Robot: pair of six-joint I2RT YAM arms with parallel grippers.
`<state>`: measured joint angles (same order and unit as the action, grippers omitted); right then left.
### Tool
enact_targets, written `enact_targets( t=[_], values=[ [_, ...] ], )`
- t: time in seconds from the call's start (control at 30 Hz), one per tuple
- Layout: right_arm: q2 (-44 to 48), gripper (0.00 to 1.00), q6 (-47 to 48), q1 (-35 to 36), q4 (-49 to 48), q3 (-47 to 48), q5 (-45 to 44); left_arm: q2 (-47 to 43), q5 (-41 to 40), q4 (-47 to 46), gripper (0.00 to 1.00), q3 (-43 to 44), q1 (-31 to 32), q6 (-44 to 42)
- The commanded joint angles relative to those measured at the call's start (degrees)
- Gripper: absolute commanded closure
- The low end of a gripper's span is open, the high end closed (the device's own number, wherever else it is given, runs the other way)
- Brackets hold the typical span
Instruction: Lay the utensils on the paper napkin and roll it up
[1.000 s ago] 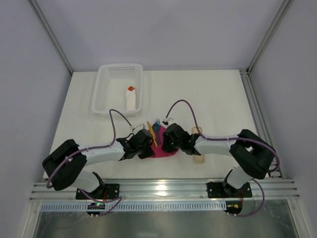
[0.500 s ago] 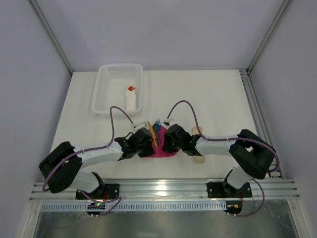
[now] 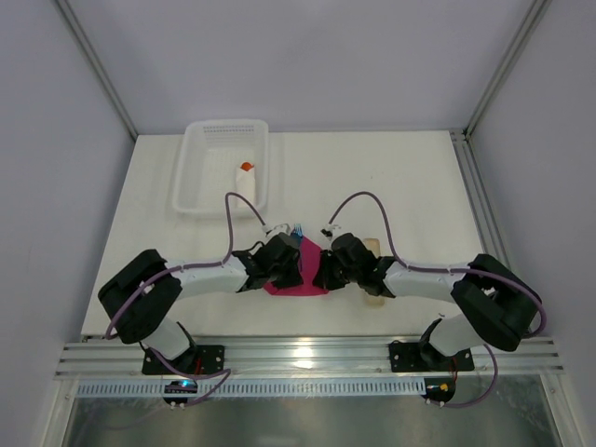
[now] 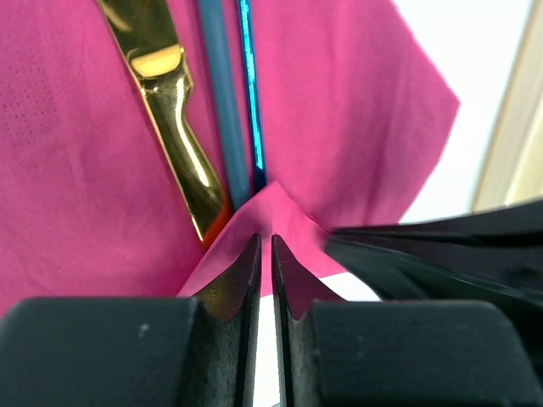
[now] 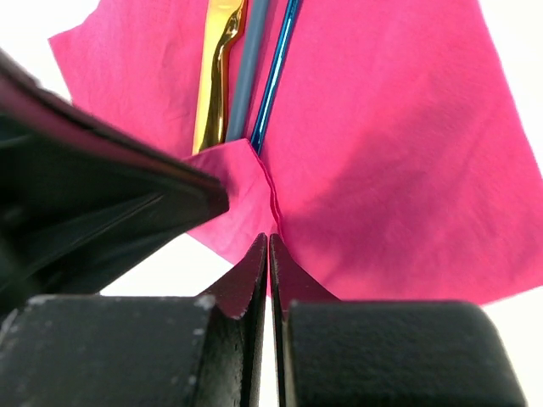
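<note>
The paper napkin (image 3: 298, 285) lies near the front edge of the bench (image 3: 400, 177), between the arms. The utensils (image 4: 222, 102) lie on it side by side, pointing near to far. The napkin's near corner is folded over their handles. The right pincer (image 5: 269, 250) is clamped on that fold. The left pincer (image 4: 265, 254) is nearly together at the flap, but I cannot tell if it grips.

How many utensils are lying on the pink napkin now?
3, side by side on the napkin: yellow knife leftmost, dull blue handle next, shiny blue handle rightmost. A folded corner hides their near ends.
</note>
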<state>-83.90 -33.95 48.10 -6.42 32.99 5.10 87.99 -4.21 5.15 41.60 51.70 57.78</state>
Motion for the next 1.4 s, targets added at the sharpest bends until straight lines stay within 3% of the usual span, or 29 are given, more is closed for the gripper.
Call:
enact_targets(
  t=[0.0, 0.23, 0.47, 0.87, 1.37],
  values=[
    [4.0, 0.95, 0.3, -2.5, -4.6, -2.1, 7.2, 1.5, 0.4, -2.3, 0.91, 1.4, -0.5, -1.4],
    [2.9, 0.95, 2.8, -7.1, -10.2, -4.4, 22.4, 1.9, 0.6, -3.5, 0.91, 1.2, -1.3, -2.5],
    [-2.0, 0.96, 1.9, -9.5, -15.9, -4.6, 28.6, 2.3, 0.7, -3.1, 0.92, 0.8, -1.4, -2.7],
    [-8.6, 0.96, 1.7, -11.7, -17.8, -4.0, 30.3, 3.3, 0.8, -2.8, 0.94, 0.8, -1.5, -2.0],
    [-4.4, 0.96, 0.4, -11.8, -16.1, -11.0, 26.5, 4.5, -0.5, -1.1, 0.96, 1.3, -1.5, -0.9]
  ],
)
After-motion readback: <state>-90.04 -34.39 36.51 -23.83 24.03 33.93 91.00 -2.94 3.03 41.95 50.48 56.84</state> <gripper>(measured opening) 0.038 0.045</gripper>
